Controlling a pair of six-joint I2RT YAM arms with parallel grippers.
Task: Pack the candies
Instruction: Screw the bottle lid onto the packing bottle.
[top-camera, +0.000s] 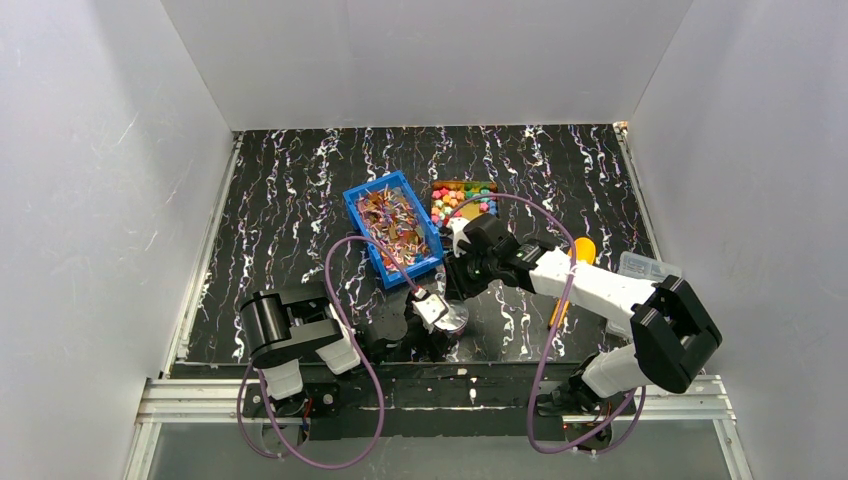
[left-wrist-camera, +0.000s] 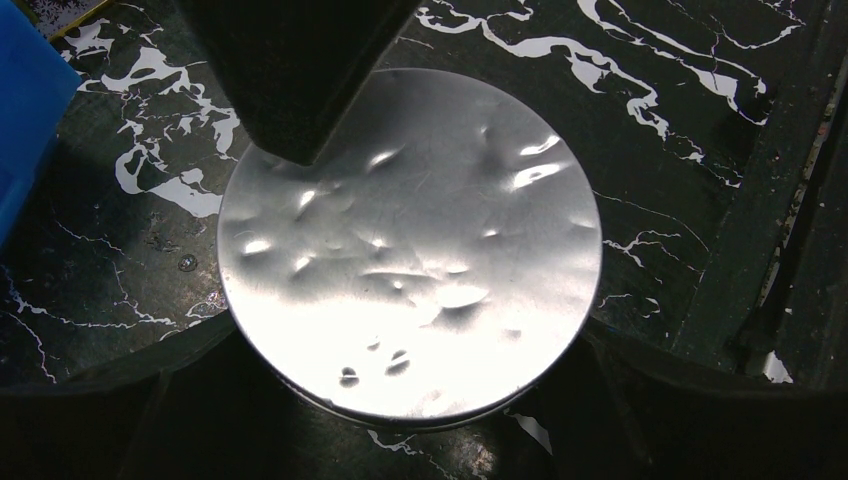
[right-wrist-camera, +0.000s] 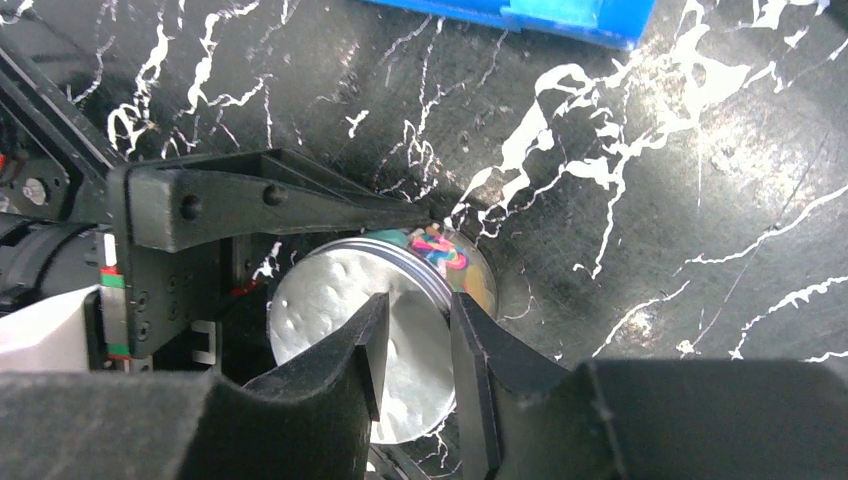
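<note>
Clamping the round tin (top-camera: 455, 319) from both sides, left gripper (left-wrist-camera: 410, 345) sits low on the table (top-camera: 280, 230). Right gripper (right-wrist-camera: 420, 305): fingers narrowly apart over the tin's lid (left-wrist-camera: 420, 230), grip undeterminable. Candies (top-camera: 455, 205) lie in the rear tray (top-camera: 465, 184) beside the blue bin (top-camera: 372, 183).

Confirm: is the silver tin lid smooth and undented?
No, the silver lid shows many shallow dents across its surface.
</note>
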